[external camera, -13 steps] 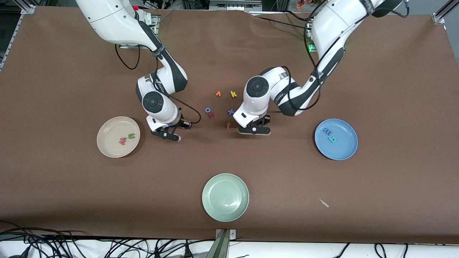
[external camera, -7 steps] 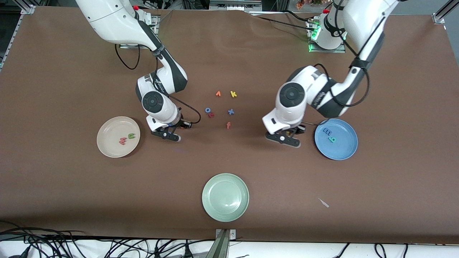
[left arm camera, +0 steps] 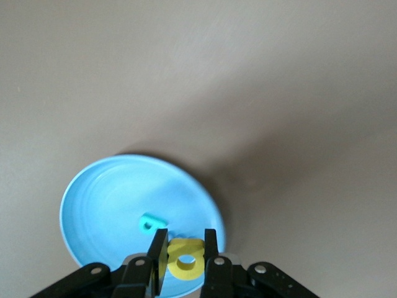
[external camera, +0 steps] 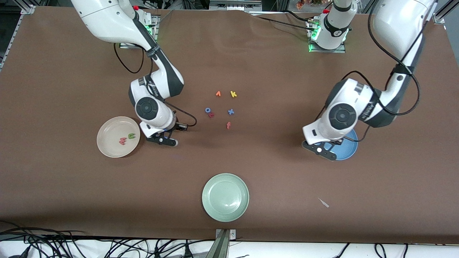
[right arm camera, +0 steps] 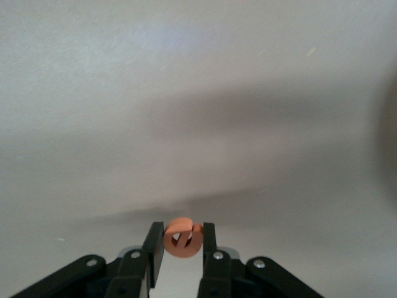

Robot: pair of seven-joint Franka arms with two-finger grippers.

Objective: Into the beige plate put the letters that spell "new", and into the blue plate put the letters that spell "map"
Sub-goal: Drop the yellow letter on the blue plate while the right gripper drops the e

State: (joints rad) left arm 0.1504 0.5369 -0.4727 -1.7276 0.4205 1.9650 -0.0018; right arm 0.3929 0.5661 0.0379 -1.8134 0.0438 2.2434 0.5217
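My left gripper (left arm camera: 185,234) is shut on the yellow a (left arm camera: 186,262) over the edge of the blue plate (left arm camera: 111,205), where the teal p (left arm camera: 151,222) lies. In the front view that gripper (external camera: 324,151) and its arm hide most of the blue plate (external camera: 349,150), and the blue m does not show. My right gripper (right arm camera: 181,228) is shut on the orange e (right arm camera: 182,238). It hangs (external camera: 162,139) over bare table just beside the beige plate (external camera: 109,130). The salmon w (external camera: 122,141) and green n (external camera: 131,136) lie in that plate.
Loose letters lie mid-table: an orange v (external camera: 218,94), yellow k (external camera: 233,94), blue o (external camera: 207,110), blue x (external camera: 231,111) and orange-red f (external camera: 228,125). A pale green plate (external camera: 225,197) sits nearer the front camera. A white scrap (external camera: 323,202) lies near the front edge.
The left arm swung from the loose letters to the blue plate, carrying the yellow a. The right gripper drifted slightly toward the beige plate.
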